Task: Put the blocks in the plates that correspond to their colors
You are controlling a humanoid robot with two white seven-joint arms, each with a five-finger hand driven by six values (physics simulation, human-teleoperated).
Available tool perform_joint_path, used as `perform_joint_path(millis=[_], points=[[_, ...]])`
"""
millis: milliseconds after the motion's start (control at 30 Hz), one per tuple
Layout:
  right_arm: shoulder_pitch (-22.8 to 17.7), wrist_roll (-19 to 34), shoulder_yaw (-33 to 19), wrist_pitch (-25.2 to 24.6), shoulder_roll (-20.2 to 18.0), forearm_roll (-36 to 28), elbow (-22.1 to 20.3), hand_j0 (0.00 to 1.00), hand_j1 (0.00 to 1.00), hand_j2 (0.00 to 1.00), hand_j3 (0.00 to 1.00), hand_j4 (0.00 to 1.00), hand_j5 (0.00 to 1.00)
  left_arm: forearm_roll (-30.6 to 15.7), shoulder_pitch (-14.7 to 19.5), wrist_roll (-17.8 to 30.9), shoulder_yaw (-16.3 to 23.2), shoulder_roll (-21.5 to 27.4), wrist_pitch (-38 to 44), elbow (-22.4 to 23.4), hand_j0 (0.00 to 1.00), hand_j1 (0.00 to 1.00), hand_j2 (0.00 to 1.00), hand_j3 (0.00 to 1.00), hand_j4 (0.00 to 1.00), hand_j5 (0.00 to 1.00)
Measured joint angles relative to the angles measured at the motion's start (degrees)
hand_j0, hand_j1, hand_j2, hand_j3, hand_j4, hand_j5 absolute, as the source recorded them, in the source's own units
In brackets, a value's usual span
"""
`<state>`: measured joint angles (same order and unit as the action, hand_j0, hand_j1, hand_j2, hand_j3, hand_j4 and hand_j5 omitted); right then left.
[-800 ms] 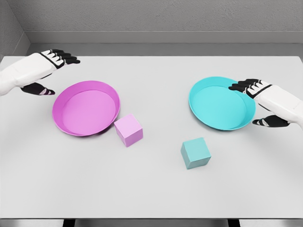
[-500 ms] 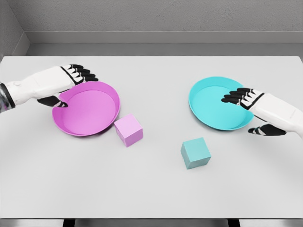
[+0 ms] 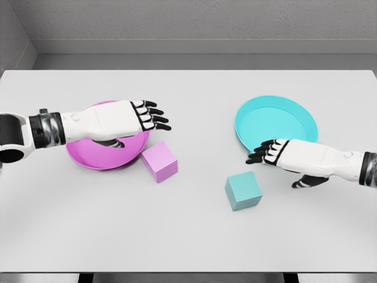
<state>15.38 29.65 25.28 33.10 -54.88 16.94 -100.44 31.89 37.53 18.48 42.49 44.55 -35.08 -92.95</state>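
Both hands, left (image 3: 126, 119) and right (image 3: 277, 154), are held spread and empty above the pink plate and the teal plate's edge; either block could be knocked away by a low approach.

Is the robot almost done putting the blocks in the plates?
Not yet, nothing is sorted. The pink block sits on the table beside the pink plate, and the teal block sits below the teal plate. Neither hand holds anything: the left hand is open over the pink plate, the right hand open near the teal block. Both blocks remain to be grasped and placed.
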Motion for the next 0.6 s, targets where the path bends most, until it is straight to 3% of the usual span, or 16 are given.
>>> perform_joint_path(millis=[300, 367, 600], points=[[4.48, 4.23, 0.92, 1.87, 0.96, 0.08, 0.0, 1.0, 1.0, 1.0, 1.0, 1.0, 1.0, 1.74, 0.53, 0.39, 3.73, -2.55, 0.0, -0.93, 1.0, 1.0, 1.0, 1.0, 1.0, 1.0], [7.47, 4.77, 2.33, 1.92, 1.44, 0.05, 0.0, 1.0, 1.0, 1.0, 1.0, 1.0, 1.0, 2.23, 0.53, 0.54, 4.45, -2.61, 0.0, -0.96, 1.0, 1.0, 1.0, 1.0, 1.0, 1.0], [9.93, 5.32, 6.4, 2.04, 3.42, 0.08, 0.0, 1.0, 1.0, 1.0, 1.0, 1.0, 1.0, 4.77, 1.32, 0.69, 5.84, -2.61, -0.01, -0.95, 1.0, 1.0, 1.0, 1.0, 1.0, 1.0]])
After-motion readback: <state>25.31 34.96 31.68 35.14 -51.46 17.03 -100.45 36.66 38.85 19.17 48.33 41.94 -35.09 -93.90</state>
